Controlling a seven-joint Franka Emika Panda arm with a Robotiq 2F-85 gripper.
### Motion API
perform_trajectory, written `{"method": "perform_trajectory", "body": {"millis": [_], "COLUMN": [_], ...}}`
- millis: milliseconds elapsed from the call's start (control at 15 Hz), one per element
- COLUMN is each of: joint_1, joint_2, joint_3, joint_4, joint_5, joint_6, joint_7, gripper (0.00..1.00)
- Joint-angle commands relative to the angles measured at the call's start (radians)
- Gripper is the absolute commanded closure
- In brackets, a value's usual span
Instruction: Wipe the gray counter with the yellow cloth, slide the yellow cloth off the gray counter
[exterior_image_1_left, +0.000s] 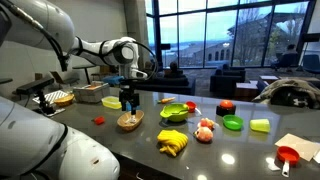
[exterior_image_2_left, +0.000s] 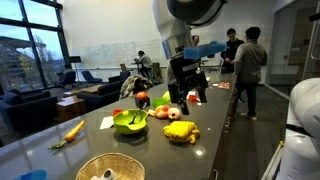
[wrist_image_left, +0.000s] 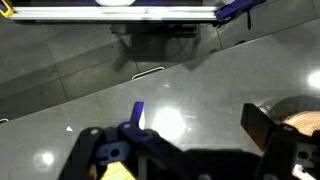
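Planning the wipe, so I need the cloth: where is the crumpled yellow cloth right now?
In an exterior view, the crumpled yellow cloth lies on the dark gray counter, on the camera side of the green bowl, apart from the tool.

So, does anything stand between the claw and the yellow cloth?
Nothing visible does. The open claw hangs above the counter beside a wooden bowl; the yellow cloth lies apart from it on bare gray counter.
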Motion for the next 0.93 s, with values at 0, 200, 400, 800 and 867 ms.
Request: {"method": "perform_trajectory", "body": {"millis": [0, 200, 400, 800, 867], "joint_1": [0.005, 0.005, 0.005, -0.019, -0.028], "joint_2": [0.001, 0.001, 0.001, -0.007, -0.002], "joint_3": [-0.005, -0.005, -0.005, -0.007, -0.017], "joint_4": [0.002, 0.002, 0.002, -0.03, -0.036], "joint_5": [-0.003, -0.003, -0.003, -0.157, -0.176], "joint_6": [-0.002, -0.002, -0.002, 0.184, 0.222], "joint_7": [0.002, 0.002, 0.002, -0.034, -0.032], "gripper": [0.0, 0.0, 0.0, 0.0, 0.0]}}
